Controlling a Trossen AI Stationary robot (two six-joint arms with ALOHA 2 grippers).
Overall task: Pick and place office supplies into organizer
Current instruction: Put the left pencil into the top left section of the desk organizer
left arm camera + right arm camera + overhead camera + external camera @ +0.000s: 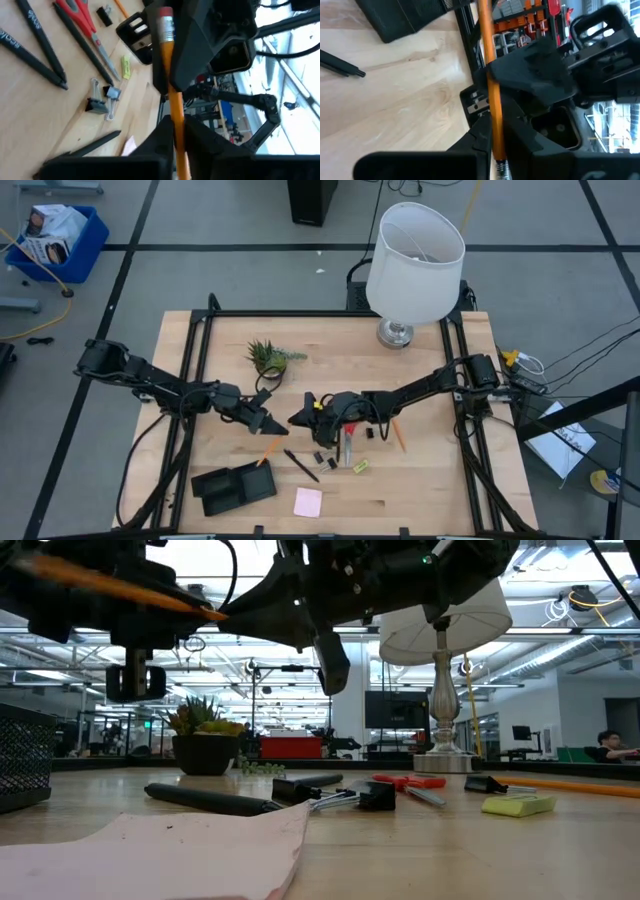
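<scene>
Both grippers meet above the table's middle on one orange pencil (268, 451), which slants from its eraser end (166, 22) out toward the near left. My left gripper (268, 420) and right gripper (300, 418) are both shut on it. The black organizer (233, 485) sits flat near the near edge, left of the pink pad (308, 501). On the table under the right arm lie the red scissors (347, 445), black pens (300, 465), clips (325, 458), the yellow-green block (360, 467) and another pencil (398, 435). My left gripper pinches the pencil's shaft (174, 117) between its two fingers, which lie across it, coming level from the table's left. The pencil is lifted clear. My right gripper pinches the shaft close to the eraser end (495, 125) between its two fingers, across it, level from the table's right.
A potted plant (268, 360) stands just beyond the left gripper. A white-shaded lamp (412, 260) stands at the far edge. Black rails run along both sides of the table. Bare wood shows between the pad and the right rail.
</scene>
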